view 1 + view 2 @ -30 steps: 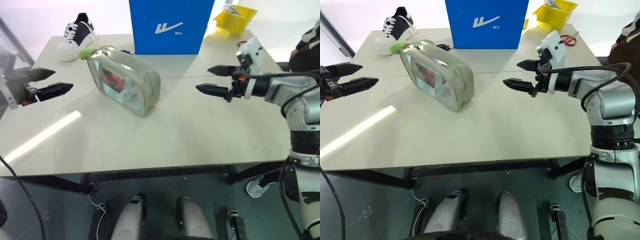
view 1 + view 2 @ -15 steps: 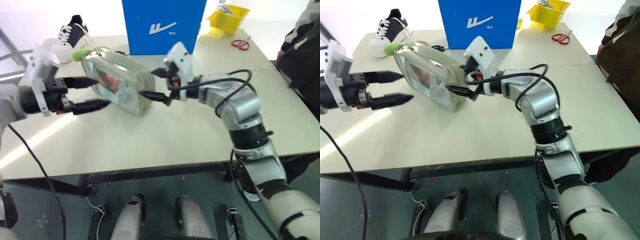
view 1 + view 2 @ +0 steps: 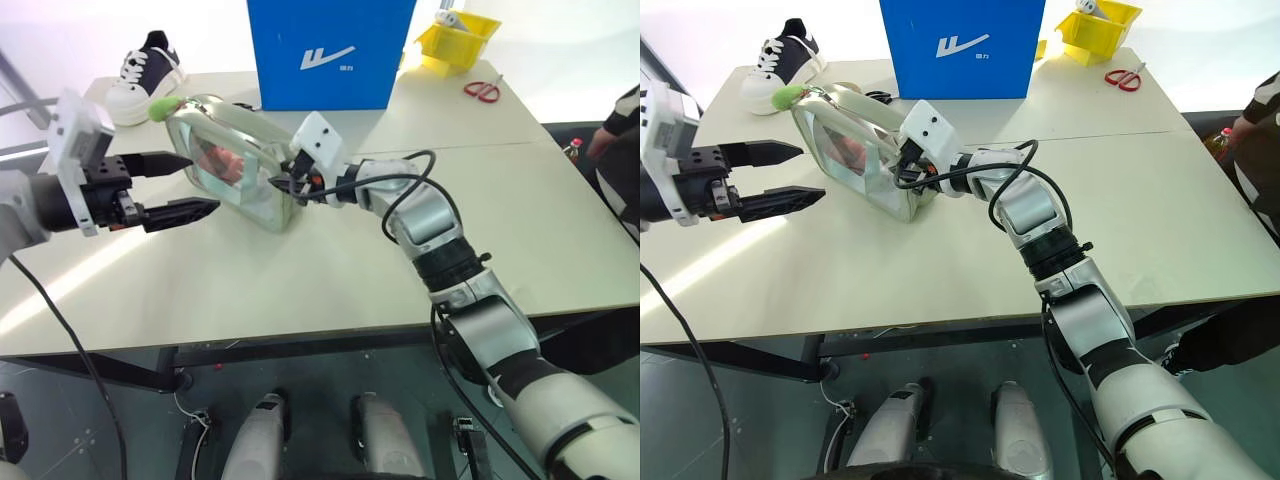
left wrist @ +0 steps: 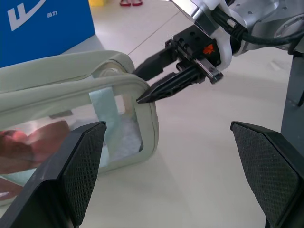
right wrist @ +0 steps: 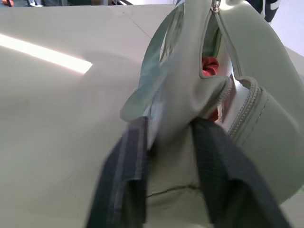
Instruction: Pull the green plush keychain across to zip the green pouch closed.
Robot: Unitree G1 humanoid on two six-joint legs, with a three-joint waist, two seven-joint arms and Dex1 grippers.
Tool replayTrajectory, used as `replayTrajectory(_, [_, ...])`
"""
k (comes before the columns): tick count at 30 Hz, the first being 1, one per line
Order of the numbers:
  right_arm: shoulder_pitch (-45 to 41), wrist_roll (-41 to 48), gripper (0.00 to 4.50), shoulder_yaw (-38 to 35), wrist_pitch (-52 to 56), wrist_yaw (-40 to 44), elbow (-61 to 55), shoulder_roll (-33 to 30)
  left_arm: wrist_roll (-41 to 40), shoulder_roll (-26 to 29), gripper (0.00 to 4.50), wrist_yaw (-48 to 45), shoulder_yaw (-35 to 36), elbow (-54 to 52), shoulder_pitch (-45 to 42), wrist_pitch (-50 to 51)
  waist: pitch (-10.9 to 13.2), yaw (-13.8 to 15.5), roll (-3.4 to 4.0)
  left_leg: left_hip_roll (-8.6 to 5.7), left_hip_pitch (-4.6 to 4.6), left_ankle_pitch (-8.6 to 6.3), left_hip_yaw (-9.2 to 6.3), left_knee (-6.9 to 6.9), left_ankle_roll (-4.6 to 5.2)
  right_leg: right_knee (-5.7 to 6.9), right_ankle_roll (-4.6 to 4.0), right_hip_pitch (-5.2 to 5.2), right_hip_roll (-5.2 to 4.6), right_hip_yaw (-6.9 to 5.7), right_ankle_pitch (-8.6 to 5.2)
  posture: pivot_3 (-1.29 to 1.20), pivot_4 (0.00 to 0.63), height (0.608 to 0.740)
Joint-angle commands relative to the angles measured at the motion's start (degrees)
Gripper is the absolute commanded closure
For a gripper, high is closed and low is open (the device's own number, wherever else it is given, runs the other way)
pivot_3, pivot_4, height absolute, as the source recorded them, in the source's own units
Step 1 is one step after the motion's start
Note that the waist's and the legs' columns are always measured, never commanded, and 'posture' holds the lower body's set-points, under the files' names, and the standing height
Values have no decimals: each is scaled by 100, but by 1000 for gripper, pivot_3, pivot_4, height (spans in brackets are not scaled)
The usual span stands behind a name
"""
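The green pouch (image 3: pixel 238 165) stands on the table with its clear window facing my left gripper (image 3: pixel 203 183). That gripper is open, just left of the window and not touching it. The green plush keychain (image 3: pixel 165 107) hangs at the pouch's far left top corner. My right gripper (image 3: pixel 281 184) is shut on the pouch's near right end, pinching the fabric (image 5: pixel 171 142) between its fingers (image 5: pixel 124 180). The zip gapes open along the top, and red contents (image 5: pixel 209 66) show inside. In the left wrist view the right gripper (image 4: pixel 148 93) bites the edge of the pouch (image 4: pixel 71 90).
A big blue box (image 3: pixel 330 50) stands right behind the pouch. A black-and-white sneaker (image 3: pixel 150 72) is at the back left, a yellow bin (image 3: pixel 468 35) and red scissors (image 3: pixel 482 88) at the back right. A person (image 3: pixel 625 125) stands at the right edge.
My right gripper swung left across the table to the pouch's right end and shut on it. My left gripper moved in toward the pouch's window, staying open.
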Motion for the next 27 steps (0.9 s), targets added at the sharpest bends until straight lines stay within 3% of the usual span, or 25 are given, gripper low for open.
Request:
replayTrajectory(1, [-124,-18,4452,-267,-93,247,-243,-360,116,30,0,2,55,162,-118,-253,0,8,0,0,0,0,-1,0,0,0,0,0,0,0,0,0,150,740])
replayTrajectory(6, [87,60,4452,-555,-137,1210,-760,-1778,217,-1,0,-121,-114,399,-199,-455,0,87,0,-5,-8,0,-2,3,0,-7,0,2,-3,-1,0,0,150,740])
replayTrajectory(10, [112,-208,4452,-658,-661,1505,-186,-2642,272,-2,0,-220,-178,557,-221,-586,0,31,-1,-5,-6,0,0,2,0,-11,1,5,-4,-1,0,0,150,740])
replayTrajectory(14, [135,-269,4452,-699,-1139,1810,494,-2938,320,-54,0,-275,-275,659,-296,-689,0,-33,0,3,0,0,8,0,1,-8,1,4,-2,-1,0,0,150,740])
replayTrajectory(18, [52,-383,4452,-681,-1444,1871,1110,-2855,404,-111,0,-343,-416,772,-448,-765,0,-69,0,4,0,0,9,1,1,-6,1,4,-1,0,0,0,150,740])
replayTrajectory(19, [50,-356,3754,-684,-1448,1934,1089,-2824,422,-109,0,-355,-432,807,-473,-780,0,-70,0,4,0,0,10,1,1,-6,1,4,-2,0,0,0,150,740])
replayTrajectory(21, [37,-348,2968,-703,-1473,2001,1014,-2792,450,-102,0,-366,-445,848,-499,-794,0,-79,1,5,0,0,10,2,1,-4,1,4,-1,0,0,0,150,740])
replayTrajectory(25, [-274,-294,825,-774,-1456,2200,721,-2782,432,-51,0,-393,-343,802,-426,-739,1,-98,1,4,0,0,10,2,1,-1,2,3,-1,0,0,0,150,740])
replayTrajectory(27, [-430,-215,825,-789,-1367,2362,601,-2738,429,-42,0,-379,-316,787,-399,-722,1,-122,2,4,-1,0,10,2,1,-1,2,2,-1,0,0,0,150,740])
